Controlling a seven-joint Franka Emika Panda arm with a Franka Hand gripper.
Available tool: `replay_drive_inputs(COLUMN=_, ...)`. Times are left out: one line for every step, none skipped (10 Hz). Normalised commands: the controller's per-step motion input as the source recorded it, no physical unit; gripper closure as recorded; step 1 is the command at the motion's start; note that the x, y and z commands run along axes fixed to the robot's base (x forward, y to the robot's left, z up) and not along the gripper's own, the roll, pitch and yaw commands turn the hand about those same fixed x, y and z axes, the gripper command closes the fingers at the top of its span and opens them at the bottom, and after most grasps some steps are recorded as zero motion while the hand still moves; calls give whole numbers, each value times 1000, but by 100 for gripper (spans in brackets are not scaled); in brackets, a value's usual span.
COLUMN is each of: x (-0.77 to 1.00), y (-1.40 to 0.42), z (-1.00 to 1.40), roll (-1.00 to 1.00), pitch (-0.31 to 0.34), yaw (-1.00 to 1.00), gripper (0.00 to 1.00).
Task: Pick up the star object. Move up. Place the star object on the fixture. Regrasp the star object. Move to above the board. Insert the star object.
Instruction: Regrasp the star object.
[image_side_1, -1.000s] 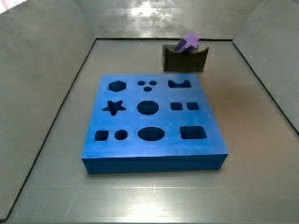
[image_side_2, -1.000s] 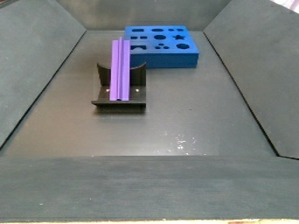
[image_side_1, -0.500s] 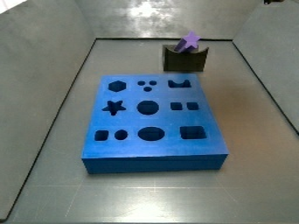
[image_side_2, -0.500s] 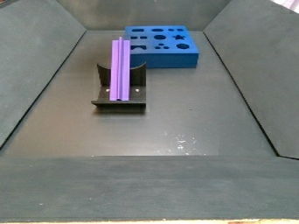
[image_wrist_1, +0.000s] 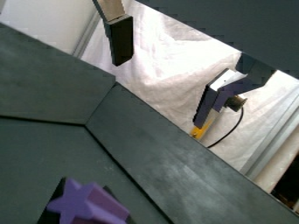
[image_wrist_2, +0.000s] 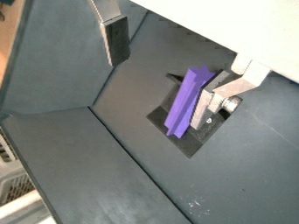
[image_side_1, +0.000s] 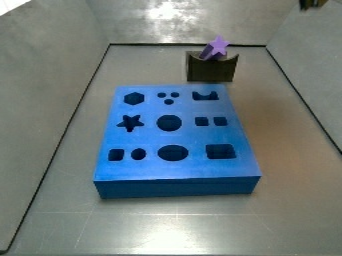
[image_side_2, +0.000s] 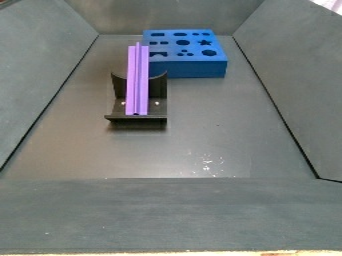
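The light purple ridged star object (image_side_2: 138, 78) lies across the curved notch of the small dark olive-brown fixture (image_side_2: 135, 108), with the thick blue rectangular board (image_side_2: 189, 53) of cut-out holes just beyond it. The tool (image_wrist_2: 170, 57) hangs well above the fixture, its silver fingers (image_wrist_2: 114, 35) wide apart and holding nothing; in both side views it is barely visible or out of frame.

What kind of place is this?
Probably a robot test bench: a walled grey tray holding a blue board, a purple star object on a fixture, the open gripper above.
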Motion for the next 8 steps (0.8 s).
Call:
replay_drive_inputs(x=45, y=35, z=-1000, roll=177, pitch=-68, yaw=119, gripper=0)
replay_drive_inputs(x=51, y=28, z=-1000, roll=126, pitch=-94, yaw=83, gripper=0)
replay_drive_inputs(x=57, y=26, z=-1000, roll=98, pitch=-107, yaw=60, gripper=0)
replay_drive_inputs(x=63, y=26, z=-1000, roll=76, pitch=-111, yaw=25, gripper=0)
replay_drive_inputs(x=67, y=26, z=-1000, roll=69, pitch=-112, yaw=12, gripper=0)
replay_drive_inputs(x=69, y=24, z=-1000, roll=61, pitch=-100, yaw=-15, gripper=0)
replay_drive_inputs(x=75, y=23, z=-1000, roll=57, pitch=-95, yaw=-29, gripper=0)
replay_drive_inputs(x=80, y=19, z=-1000, roll=55, pitch=-75, yaw=-44, gripper=0)
